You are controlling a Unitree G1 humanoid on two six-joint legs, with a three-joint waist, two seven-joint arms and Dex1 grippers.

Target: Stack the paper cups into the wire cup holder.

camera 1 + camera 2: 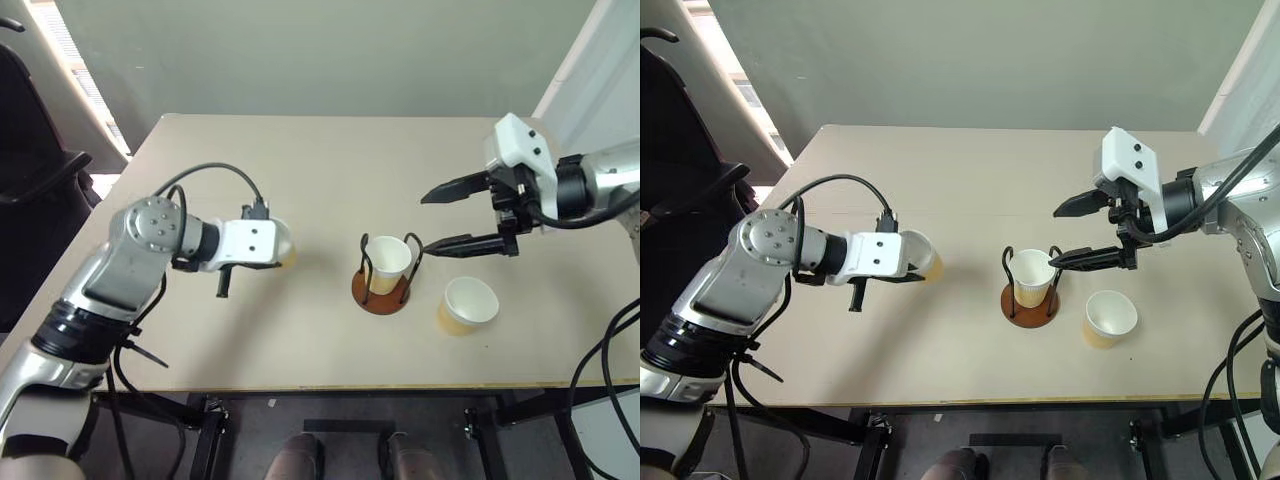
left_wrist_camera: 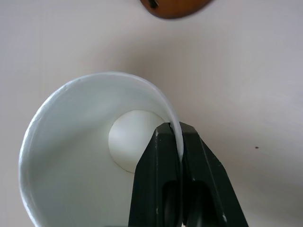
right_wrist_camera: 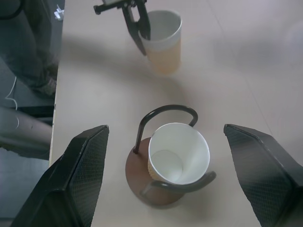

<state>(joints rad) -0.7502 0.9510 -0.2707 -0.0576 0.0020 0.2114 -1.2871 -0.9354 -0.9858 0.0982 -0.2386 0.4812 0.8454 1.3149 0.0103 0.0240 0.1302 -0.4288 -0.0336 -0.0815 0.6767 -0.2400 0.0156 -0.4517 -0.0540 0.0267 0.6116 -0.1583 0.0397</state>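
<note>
A big tan table [image 1: 300, 160] stands against a plain grey-green wall [image 1: 320, 50]. Bright light comes in from a window [image 1: 75, 55] on the left. A black chair [image 1: 30, 170] sits by the table on that side. Under the table's near edge are black legs [image 1: 210, 440] and a dark grey floor [image 1: 350, 410].

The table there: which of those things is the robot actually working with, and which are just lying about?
Part of the job:
- cup in the left tool, pinched at its rim
- cup in the wire holder
- wire holder
- loose cup beside the holder

Just around:
- table
- dark chair to the left
</note>
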